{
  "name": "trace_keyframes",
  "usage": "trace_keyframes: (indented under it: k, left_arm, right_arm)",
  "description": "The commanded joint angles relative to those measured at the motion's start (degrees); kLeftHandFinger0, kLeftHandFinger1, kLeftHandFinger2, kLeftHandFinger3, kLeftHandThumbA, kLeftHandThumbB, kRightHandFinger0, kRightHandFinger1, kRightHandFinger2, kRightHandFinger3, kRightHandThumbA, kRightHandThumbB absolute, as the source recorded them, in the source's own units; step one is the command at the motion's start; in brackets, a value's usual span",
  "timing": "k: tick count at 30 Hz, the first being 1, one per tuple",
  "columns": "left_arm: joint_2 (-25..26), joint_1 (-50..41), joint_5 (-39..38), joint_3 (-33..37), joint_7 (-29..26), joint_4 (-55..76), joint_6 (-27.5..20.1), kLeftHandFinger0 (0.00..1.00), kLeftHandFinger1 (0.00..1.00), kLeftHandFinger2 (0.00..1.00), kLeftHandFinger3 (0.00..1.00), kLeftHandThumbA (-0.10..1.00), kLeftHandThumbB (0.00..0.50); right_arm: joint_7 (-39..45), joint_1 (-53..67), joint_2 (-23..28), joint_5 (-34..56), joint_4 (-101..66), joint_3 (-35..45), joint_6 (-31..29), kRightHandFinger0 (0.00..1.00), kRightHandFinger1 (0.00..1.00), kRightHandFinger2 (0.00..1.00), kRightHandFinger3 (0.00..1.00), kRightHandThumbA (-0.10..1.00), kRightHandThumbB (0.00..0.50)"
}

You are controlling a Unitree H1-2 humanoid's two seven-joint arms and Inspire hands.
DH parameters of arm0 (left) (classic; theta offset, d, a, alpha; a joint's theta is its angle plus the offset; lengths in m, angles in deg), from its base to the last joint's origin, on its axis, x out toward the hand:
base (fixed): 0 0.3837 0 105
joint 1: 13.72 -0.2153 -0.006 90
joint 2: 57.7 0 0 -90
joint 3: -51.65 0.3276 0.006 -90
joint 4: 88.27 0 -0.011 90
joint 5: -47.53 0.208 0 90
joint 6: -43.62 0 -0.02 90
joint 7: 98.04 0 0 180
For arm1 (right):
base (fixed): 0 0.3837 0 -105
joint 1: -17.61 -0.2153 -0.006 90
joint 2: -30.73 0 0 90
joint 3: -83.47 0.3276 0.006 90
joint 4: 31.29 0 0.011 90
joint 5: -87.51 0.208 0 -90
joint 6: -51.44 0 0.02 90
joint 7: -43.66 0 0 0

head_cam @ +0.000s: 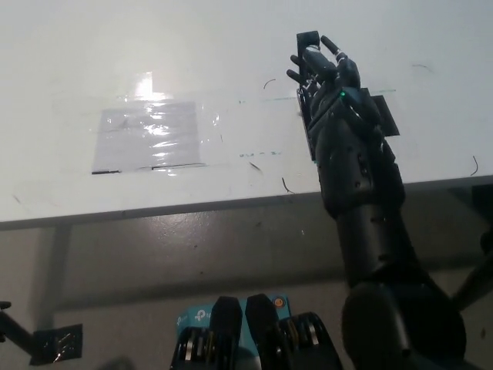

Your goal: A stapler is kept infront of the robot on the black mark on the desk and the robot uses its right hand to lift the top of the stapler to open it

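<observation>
1. Black on black makes the head view hard to read: our right hand lies over the stapler, which sits on the black mark on the white desk, at the right part of the desk, near its front edge.
2. Only the raised far end of the stapler shows above our fingers, and a thin dark strip of it shows along the left side of the wrist. Its long axis seems to run away from us, nearly the same way as our forearm.
3. The fingers stand apart by that raised end, so we judge the hand is not closed on the top of the stapler; the contact itself is hidden.
4. The coming move depends on this: the top of the stapler is already raised, so the lift is well under way.
5. Our left hand is not in view. A taped clear sheet lies well apart, to the left.
</observation>
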Motion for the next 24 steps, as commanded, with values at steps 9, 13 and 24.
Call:
trace_keyframes:
  k: [9,13,24]
  left_arm:
    - [0.46,-0.91,-0.27,-0.18,-0.5,1.87,-1.26,0.25,0.21,0.41,0.68,0.3,0.0]
    - [0.26,-0.97,-0.67,-0.35,-0.45,1.75,-1.18,0.23,0.2,0.42,0.7,0.29,0.0]
    - [0.18,-1.24,-0.47,-0.53,-0.7,1.36,-1.53,0.23,0.19,0.38,0.64,0.3,0.0]
  right_arm:
    - [5.35,-14.33,6.25,0.23,21.79,-1.16,-17.11,0.42,0.45,0.55,0.74,0.2,0.0]
    - [4.92,-17.05,7.76,-0.04,25.66,-1.29,-19.04,0.4,0.43,0.56,0.73,0.22,0.0]
    - [5.86,-16.41,8.37,0.31,25.12,-1.27,-20.62,0.38,0.41,0.52,0.73,0.22,0.0]
